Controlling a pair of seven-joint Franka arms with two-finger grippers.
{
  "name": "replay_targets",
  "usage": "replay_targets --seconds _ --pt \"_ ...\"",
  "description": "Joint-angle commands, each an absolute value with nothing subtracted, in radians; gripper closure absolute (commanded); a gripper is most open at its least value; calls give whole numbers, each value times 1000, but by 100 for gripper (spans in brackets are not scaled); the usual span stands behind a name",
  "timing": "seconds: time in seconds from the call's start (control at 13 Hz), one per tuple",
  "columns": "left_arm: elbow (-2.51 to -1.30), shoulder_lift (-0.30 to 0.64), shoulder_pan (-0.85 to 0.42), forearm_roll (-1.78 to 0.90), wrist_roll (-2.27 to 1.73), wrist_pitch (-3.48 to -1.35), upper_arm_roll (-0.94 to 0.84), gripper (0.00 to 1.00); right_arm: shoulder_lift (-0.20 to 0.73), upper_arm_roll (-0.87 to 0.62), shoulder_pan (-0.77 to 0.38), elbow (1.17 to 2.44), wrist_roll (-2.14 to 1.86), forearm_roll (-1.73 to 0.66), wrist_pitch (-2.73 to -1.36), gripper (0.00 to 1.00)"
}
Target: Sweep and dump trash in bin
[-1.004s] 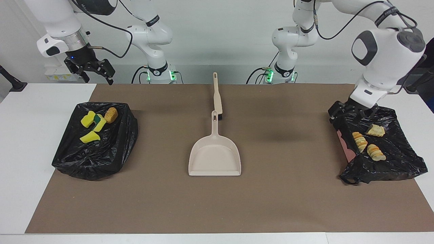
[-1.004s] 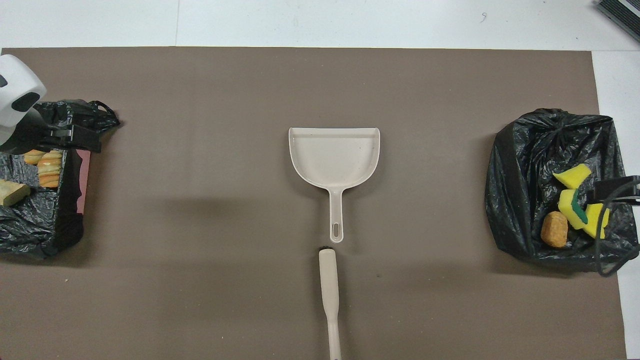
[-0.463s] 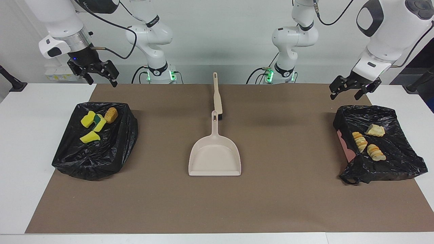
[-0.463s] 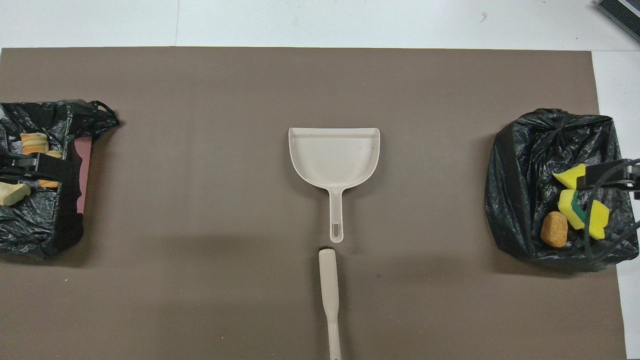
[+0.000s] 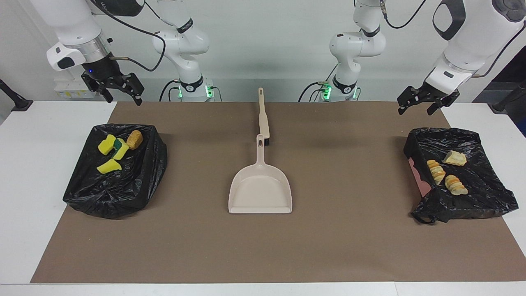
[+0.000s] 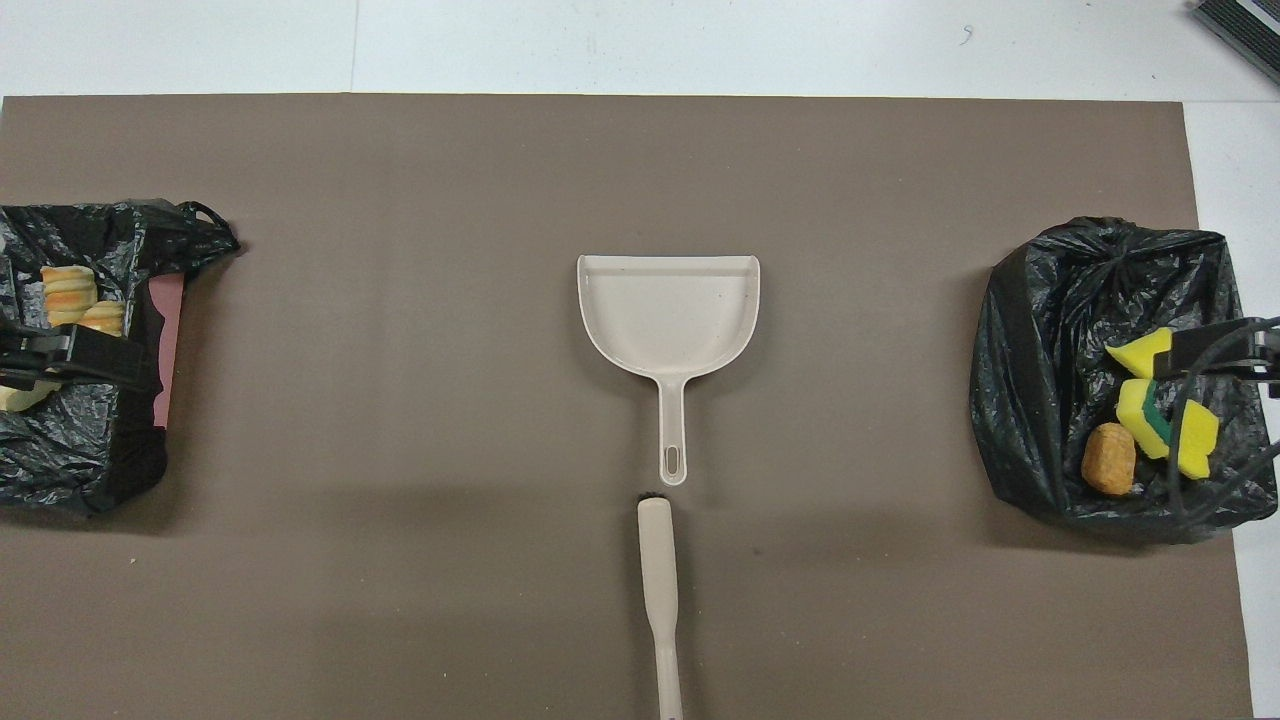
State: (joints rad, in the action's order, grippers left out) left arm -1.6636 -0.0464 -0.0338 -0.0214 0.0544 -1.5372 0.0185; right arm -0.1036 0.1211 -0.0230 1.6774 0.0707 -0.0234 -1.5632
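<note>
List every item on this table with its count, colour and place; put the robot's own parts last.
Mat: one, brown, covering most of the white table.
Dustpan: one, beige, mid-mat, handle toward the robots.
Brush: one, beige, nearer the robots than the dustpan, in line with its handle.
Bins: two, lined with black bags, one at each end of the mat.
Sponge bits: three, bright yellow, one green-backed, in the bin at the right arm's end.
Lump: one, orange-brown, beside the sponge bits.
Bread pieces: three, two golden striped rolls and one pale yellow chunk, in the bin at the left arm's end.
Right gripper: one, black, open, raised over its bin's nearer edge.
Left gripper: one, black, open, raised over its bin's nearer edge.
</note>
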Motion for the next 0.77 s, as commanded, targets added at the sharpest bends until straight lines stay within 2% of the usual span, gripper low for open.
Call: replay_targets --seconds 0.0,0.23,0.69 --pt "-1602 -32 -35 -32 48 -1470 20 0 -100 121 -17 1672 43 -41 -1568 0" --pt "-1534 0 -41 -31 48 -1439 20 0 -100 121 -17 1672 43 -41 -1568 0" --pt "-1534 -3 -46 -29 48 -1454 20 0 -100 121 -17 1674 44 -41 -1568 0"
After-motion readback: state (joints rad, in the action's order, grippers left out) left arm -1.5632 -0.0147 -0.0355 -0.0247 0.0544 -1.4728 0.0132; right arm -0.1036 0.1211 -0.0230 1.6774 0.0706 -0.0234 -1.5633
